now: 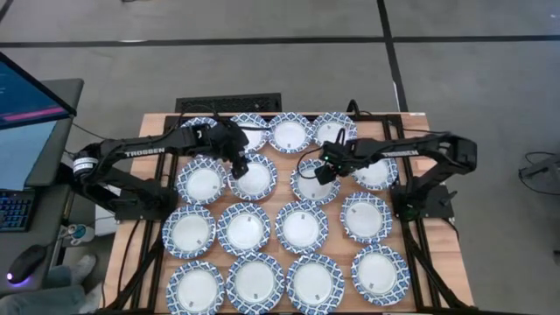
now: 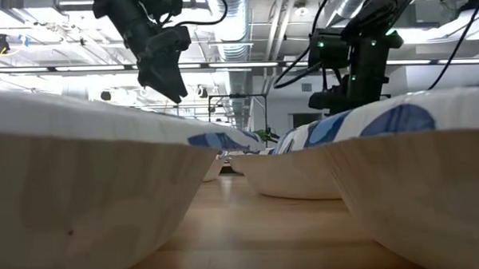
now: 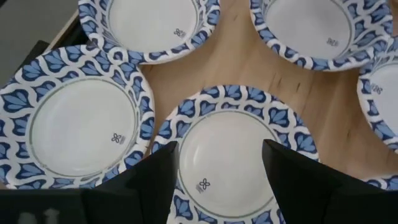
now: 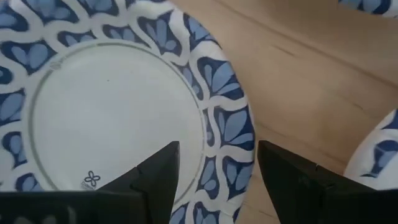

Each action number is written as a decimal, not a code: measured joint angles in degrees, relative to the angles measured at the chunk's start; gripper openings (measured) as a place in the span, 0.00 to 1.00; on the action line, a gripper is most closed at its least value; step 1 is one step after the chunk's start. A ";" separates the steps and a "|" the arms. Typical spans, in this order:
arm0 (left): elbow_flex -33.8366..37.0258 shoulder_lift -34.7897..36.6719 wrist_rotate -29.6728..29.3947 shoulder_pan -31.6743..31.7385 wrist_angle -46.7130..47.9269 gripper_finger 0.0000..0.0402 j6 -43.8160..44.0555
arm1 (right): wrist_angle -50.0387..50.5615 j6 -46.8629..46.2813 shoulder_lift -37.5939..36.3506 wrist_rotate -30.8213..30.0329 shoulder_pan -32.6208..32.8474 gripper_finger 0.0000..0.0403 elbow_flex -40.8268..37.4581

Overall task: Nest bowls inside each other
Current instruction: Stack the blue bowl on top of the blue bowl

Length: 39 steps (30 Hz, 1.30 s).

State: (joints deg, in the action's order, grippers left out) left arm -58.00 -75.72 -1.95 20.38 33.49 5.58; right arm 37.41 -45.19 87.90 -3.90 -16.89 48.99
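Several blue-and-white rimmed bowls with white centres stand in rows on the wooden table, each resting on its base. My left gripper hangs open above a bowl in the second row from the far edge; in its wrist view the fingers frame that bowl. My right gripper is open over the neighbouring bowl, with its fingers standing on either side of that bowl's rim. In the low view my left gripper is well clear of the bowls, while my right gripper's fingertips are hidden behind a near bowl.
Bowls fill most of the tabletop, with narrow strips of bare wood between them. A monitor, keyboard and mouse sit off the left edge. A black grille lies beyond the far edge.
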 joint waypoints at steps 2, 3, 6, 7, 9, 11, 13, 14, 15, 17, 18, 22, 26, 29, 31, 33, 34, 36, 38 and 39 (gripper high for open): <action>0.00 0.00 -0.01 0.06 0.02 0.56 0.00 | -0.21 0.04 1.06 -0.04 -0.11 0.60 0.00; 0.00 0.00 -0.02 0.04 0.11 0.56 0.00 | -0.24 0.05 1.65 -0.13 -0.12 0.60 0.00; 0.00 0.00 -0.02 0.02 0.11 0.56 0.02 | -0.98 0.48 3.35 -0.25 -0.10 0.59 0.00; 0.00 0.00 -0.03 0.02 0.12 0.56 0.02 | -1.28 0.61 3.85 -0.23 -0.10 0.59 0.00; 0.00 0.00 -0.19 0.02 0.20 0.56 0.02 | -1.68 0.64 4.89 -0.32 -0.10 0.58 0.00; 0.00 0.00 -0.78 0.02 0.41 0.56 0.02 | -1.95 1.06 5.63 -0.42 -0.12 0.56 0.00; 0.02 0.00 -1.73 0.02 0.62 0.56 -0.07 | -2.15 1.54 6.16 -0.43 -0.12 0.52 0.00; 0.02 -0.02 -1.77 0.02 0.62 0.56 -0.11 | -1.91 1.55 6.18 -0.42 -0.10 0.50 0.00; 0.02 -0.02 -1.77 0.02 0.62 0.56 -0.06 | -1.92 1.57 6.16 -0.42 -0.10 0.47 0.00; 0.02 -0.02 -1.79 0.02 0.62 0.56 0.00 | -2.08 1.57 6.11 -0.36 -0.30 0.40 0.00; 0.02 -0.02 -1.79 0.02 0.62 0.56 0.02 | -1.93 1.59 5.78 -0.31 -0.48 0.36 0.00; 0.04 -0.02 -1.82 0.02 0.45 0.56 0.04 | -1.80 1.66 4.23 -0.22 -1.23 0.19 0.00; 0.04 -0.02 -1.86 0.02 0.40 0.56 0.09 | -1.90 1.66 1.59 -0.27 -1.67 0.06 0.00; 0.04 -0.02 -2.19 0.02 0.42 0.56 0.12 | -1.42 1.68 -0.73 -0.42 -2.00 0.02 0.31; 0.04 -0.02 -3.16 0.00 0.50 0.55 0.15 | -1.28 1.80 -1.91 0.18 -2.07 0.02 1.52; 0.04 -0.04 -3.94 -0.04 0.54 0.53 -0.13 | -1.25 2.38 -2.43 1.49 -2.11 0.02 3.49; 0.04 -0.03 -3.92 -0.11 0.48 0.51 -0.18 | -1.23 2.93 -2.48 1.91 -2.08 0.02 4.83; 0.04 -0.04 -3.20 -0.11 0.48 0.46 -0.17 | -1.23 4.46 -2.38 2.15 -1.98 0.01 8.02; 0.04 -0.04 -2.57 -0.40 0.54 0.42 -0.17 | -1.03 6.24 -2.39 2.14 -1.98 0.01 11.12; 0.04 -0.04 -2.59 -0.66 0.59 0.39 -0.17 | -0.65 6.62 -2.38 2.16 -1.98 0.01 12.25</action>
State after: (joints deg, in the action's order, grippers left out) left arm -57.95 -75.76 -4.55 19.73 34.09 5.41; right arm 36.76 -38.57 85.52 -1.74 -18.87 61.24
